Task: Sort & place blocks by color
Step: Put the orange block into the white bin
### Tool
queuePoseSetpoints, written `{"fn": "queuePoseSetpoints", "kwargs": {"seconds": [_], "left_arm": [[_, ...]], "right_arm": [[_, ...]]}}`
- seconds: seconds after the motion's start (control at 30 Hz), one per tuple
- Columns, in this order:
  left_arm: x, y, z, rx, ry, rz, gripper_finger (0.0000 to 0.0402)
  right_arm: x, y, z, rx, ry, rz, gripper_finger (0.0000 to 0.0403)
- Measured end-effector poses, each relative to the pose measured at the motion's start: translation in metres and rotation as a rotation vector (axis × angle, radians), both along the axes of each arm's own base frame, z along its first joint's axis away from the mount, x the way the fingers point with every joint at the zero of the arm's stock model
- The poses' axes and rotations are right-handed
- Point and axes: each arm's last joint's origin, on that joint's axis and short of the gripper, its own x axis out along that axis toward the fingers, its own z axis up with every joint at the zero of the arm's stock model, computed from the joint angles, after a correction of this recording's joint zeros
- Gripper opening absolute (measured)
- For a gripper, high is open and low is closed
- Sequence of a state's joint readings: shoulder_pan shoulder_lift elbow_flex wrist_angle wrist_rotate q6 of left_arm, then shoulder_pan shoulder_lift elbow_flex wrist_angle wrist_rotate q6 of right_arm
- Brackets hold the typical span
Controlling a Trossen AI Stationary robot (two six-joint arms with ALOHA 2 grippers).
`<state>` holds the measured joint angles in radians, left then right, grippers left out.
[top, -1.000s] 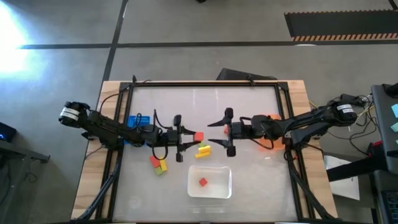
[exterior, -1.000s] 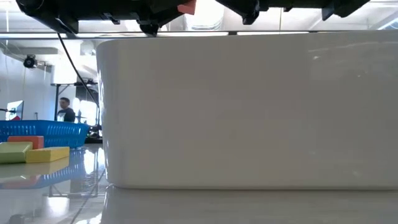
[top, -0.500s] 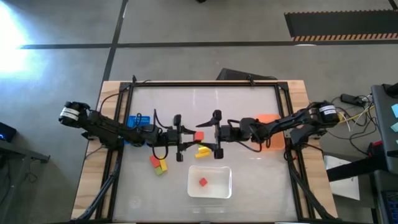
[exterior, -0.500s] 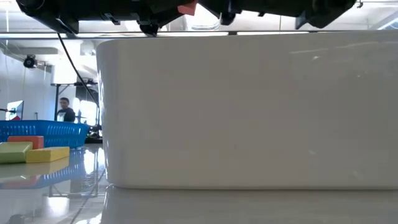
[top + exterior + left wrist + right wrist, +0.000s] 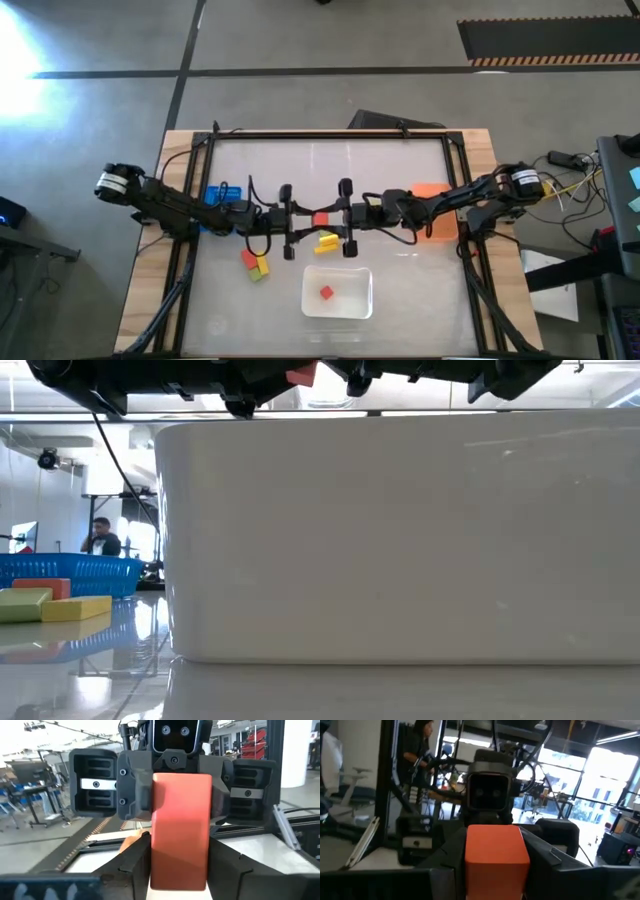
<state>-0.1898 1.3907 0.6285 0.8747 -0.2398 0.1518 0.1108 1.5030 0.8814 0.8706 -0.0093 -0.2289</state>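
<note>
A red-orange block (image 5: 321, 219) hangs above the table's middle, between my two grippers. My left gripper (image 5: 305, 220) reaches it from the left and my right gripper (image 5: 336, 218) from the right, each shut on one end. The left wrist view shows the block (image 5: 180, 820) running away from my left fingers into the right gripper's fingers (image 5: 134, 790). On the table lie a yellow block (image 5: 325, 241) and a cluster of red, yellow and green blocks (image 5: 254, 264). Another red block (image 5: 326, 292) rests in the white tray (image 5: 360, 305). My left gripper pinches the block's two long sides at its left end (image 5: 156, 865) between its two fingers. The fingers come level from the table's left and lie along the block. The block is level and lifted clear of the table. My right gripper pinches the block's right end (image 5: 470, 857) between its two fingers, one on each long side. The fingers come level from the table's right and lie along the block, opposite my left gripper.
A blue bin (image 5: 225, 193) stands behind my left arm and an orange bin (image 5: 435, 200) under my right arm. The tray's white wall (image 5: 400, 540) fills the low view; beside it lie red, green and yellow blocks (image 5: 75, 607) before the blue bin (image 5: 70, 570). A person stands in the room behind.
My right gripper has moved toward the table's left, up to the block in my left gripper, and its fingers have closed in on the block's right end. My left gripper and the block have stayed in place, clear of the table.
</note>
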Motion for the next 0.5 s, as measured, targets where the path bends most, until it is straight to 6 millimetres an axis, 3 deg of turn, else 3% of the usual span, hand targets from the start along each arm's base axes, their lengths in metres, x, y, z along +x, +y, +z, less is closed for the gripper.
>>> {"fn": "queuePoseSetpoints", "kwargs": {"seconds": [0.3,0.5], "left_arm": [[-0.006,0.001,0.001,0.067,0.076,0.012,0.0241],[-0.031,0.009,0.011,0.109,0.229,0.105,0.0254]], "right_arm": [[-0.014,-0.002,0.017,0.02,0.046,-0.008,0.0117],[-0.034,-0.006,0.036,0.16,0.281,-0.087,0.0117]]}}
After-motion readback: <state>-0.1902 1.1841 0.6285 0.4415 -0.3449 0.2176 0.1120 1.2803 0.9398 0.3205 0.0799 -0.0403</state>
